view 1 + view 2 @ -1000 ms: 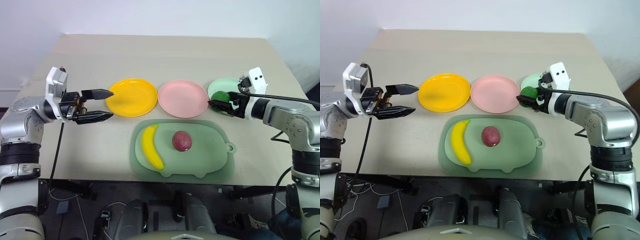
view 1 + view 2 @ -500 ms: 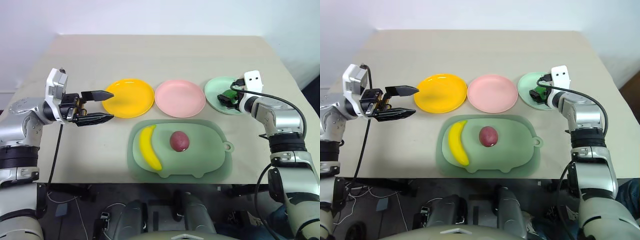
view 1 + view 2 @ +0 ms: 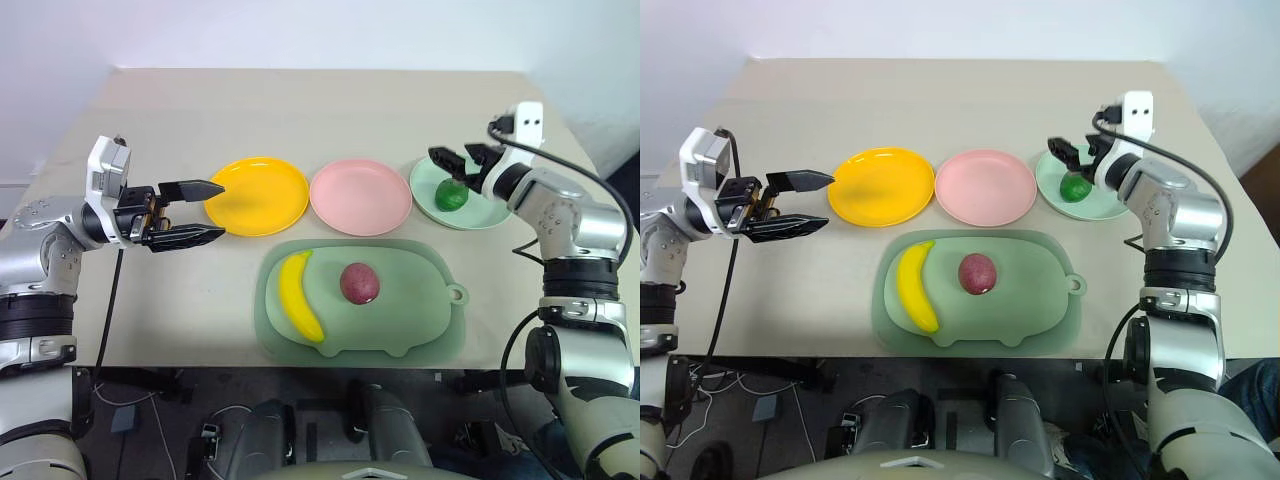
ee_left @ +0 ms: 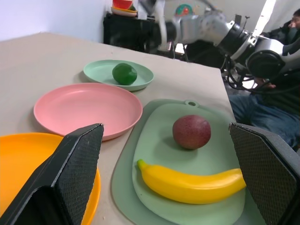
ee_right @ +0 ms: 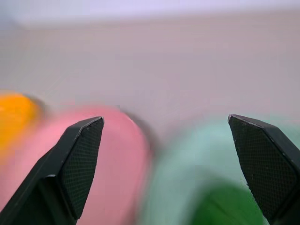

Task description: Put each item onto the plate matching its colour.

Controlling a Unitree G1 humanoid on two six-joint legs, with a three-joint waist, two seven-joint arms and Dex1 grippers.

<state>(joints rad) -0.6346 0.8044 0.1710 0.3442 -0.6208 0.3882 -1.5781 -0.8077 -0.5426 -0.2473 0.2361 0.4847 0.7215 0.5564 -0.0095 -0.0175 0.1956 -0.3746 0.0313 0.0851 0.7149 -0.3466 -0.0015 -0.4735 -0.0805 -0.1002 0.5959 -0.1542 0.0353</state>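
Presently: lime (image 3: 451, 196) resting on mint plate (image 3: 483, 214), frame upper right; banana (image 3: 301, 295) and red fruit (image 3: 360, 283) on mat (image 3: 420, 320), centre. Likely light, hard, slick; banana best pinched mid-length. Right gripper (image 3: 458, 158) spread, empty; left gripper (image 3: 218, 211) spread wide. Undersides hidden; right wrist view smeared.
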